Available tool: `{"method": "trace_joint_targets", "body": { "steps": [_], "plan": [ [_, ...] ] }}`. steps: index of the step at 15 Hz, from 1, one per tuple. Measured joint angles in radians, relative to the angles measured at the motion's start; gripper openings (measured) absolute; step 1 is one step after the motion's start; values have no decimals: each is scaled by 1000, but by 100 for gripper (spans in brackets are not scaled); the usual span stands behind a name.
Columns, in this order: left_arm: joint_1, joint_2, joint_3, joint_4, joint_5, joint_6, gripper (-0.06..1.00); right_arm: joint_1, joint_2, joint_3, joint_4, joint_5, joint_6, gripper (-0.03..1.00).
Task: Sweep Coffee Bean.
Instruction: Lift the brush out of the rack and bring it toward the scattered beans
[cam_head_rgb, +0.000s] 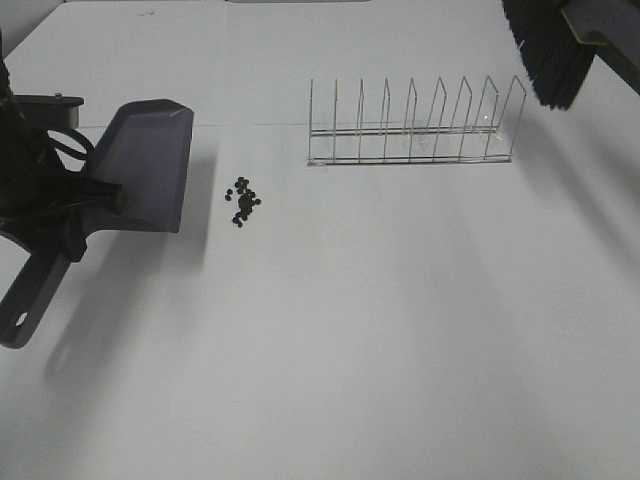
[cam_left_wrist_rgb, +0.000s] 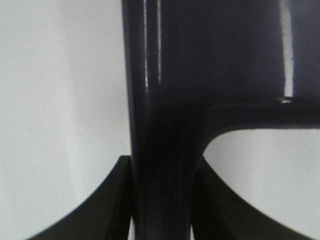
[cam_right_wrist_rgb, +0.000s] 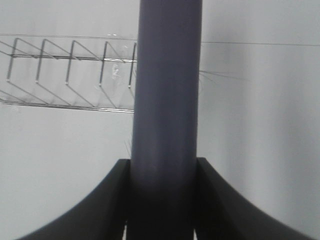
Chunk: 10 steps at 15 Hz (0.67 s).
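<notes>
Several tiny dark coffee beans lie in a small cluster on the white table, just right of the grey dustpan. The pan hangs a little above the table with its open lip facing the beans. My left gripper is shut on the dustpan's handle; black fingers press it from both sides. At the far right, the brush with black bristles is held high above the table. My right gripper is shut on the brush's grey handle.
A wire dish rack stands behind and to the right of the beans, below the raised brush; it also shows in the right wrist view. The white table spreads wide in front.
</notes>
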Motion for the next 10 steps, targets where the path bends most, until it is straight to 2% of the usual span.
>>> {"method": "trace_joint_targets", "body": {
  "steps": [3,7,8,10],
  "plan": [
    [-3,19,0,26,0,-10,27,35,-87,145,9,-1,4,26],
    [-5,100,0,31,-7,-22,27,196,-112,345,-28,-3,34,26],
    [-5,135,0,25,-36,-22,27,286,-98,392,-94,-64,108,26],
    [-5,166,0,0,-65,-17,27,366,-45,396,-184,-92,174,26]
  ]
}}
